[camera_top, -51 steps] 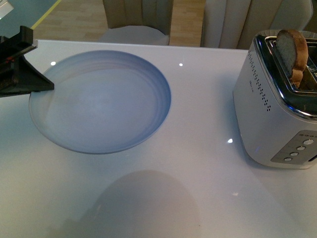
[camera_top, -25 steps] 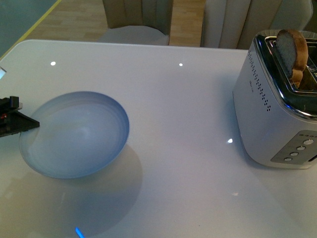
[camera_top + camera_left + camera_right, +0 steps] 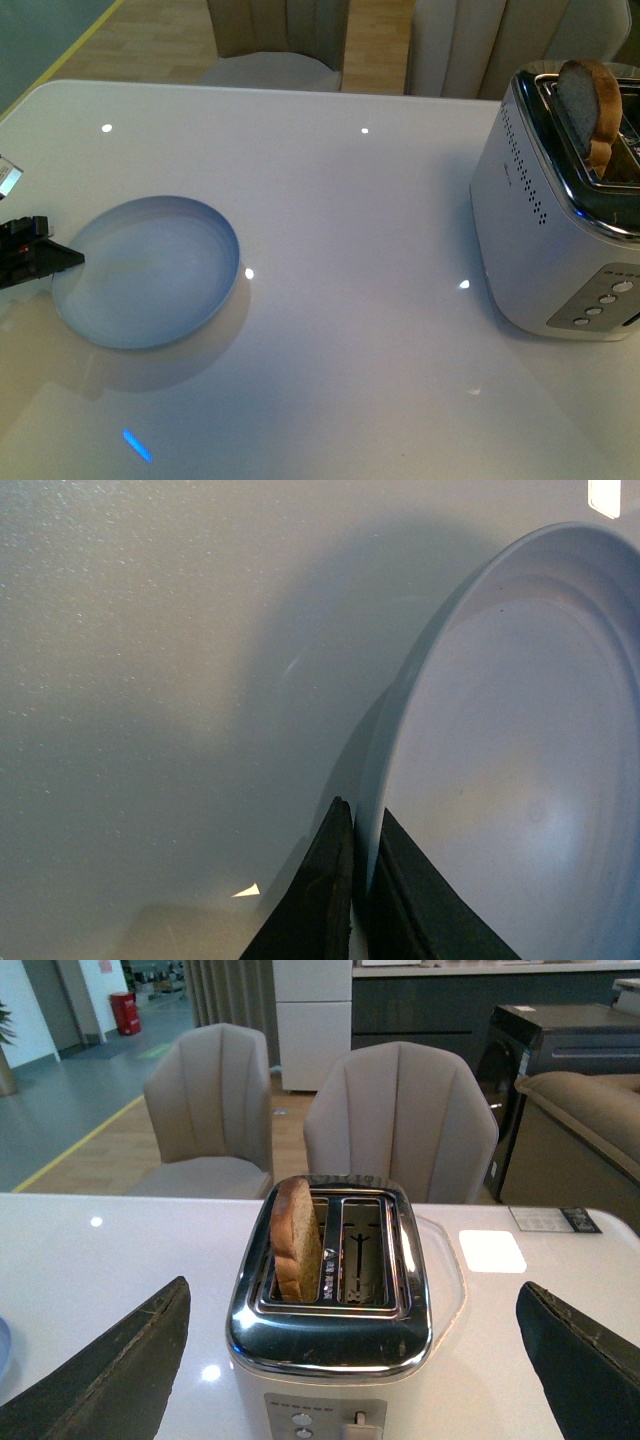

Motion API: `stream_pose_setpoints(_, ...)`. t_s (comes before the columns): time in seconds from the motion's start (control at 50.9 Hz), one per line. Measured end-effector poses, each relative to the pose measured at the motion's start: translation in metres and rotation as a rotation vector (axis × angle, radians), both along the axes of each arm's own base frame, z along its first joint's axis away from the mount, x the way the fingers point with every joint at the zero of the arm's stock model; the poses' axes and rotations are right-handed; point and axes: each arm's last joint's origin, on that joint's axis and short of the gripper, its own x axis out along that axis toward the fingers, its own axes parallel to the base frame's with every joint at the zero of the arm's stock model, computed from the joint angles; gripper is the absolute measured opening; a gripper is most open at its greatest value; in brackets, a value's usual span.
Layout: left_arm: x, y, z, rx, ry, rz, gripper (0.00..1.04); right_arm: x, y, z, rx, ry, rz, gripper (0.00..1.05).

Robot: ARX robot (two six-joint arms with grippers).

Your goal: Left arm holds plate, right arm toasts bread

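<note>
Left gripper (image 3: 358,880): clamped narrow on the plate's rim, pinching it from inside and outside the lip; seen at the table's left edge in the front view.
Plate (image 3: 150,275): empty, held by the rim nearest the robot's left, lying level and low on the left part of the white table (image 3: 350,180); resting on the top or just above it, not possible to tell.
Bread (image 3: 296,1238): standing upright in one slot of the toaster (image 3: 330,1345), mostly proud of the chrome top, beside an empty second slot; at the table's far right, well apart from the plate.
Right gripper (image 3: 352,1290): spread wide, holding nothing, facing the toaster from its control side and clear of it.
Step in hand: judged to be the parking of the plate at the left, with the slice waiting in its slot; browned or not, impossible to say from here.
Next move: probably the right arm's, either down onto the lever (image 3: 358,1422) below the slots or in over the slice to close across its flat faces; calls for narrowing and centring the wide claw first, and for keeping the plate steady.
Since a second ago: plate gone from large, high and close to the camera, through a tilted halfway pose, to small, flat and low at the left; left gripper drawn down and outward with it. Bread and toaster unmoved.
</note>
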Motion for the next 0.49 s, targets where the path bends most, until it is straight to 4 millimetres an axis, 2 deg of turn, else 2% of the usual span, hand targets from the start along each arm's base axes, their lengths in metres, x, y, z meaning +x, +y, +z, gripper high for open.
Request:
stream_pose_setpoints(0.196, 0.019, 0.015, -0.005, 0.002, -0.032, 0.025, 0.03, 0.0, 0.0, 0.0, 0.0, 0.0, 0.0, 0.96)
stream_pose_setpoints(0.491, 0.022, 0.018, -0.014, -0.025, 0.001, 0.034, 0.03, 0.0, 0.0, 0.0, 0.0, 0.0, 0.0, 0.96)
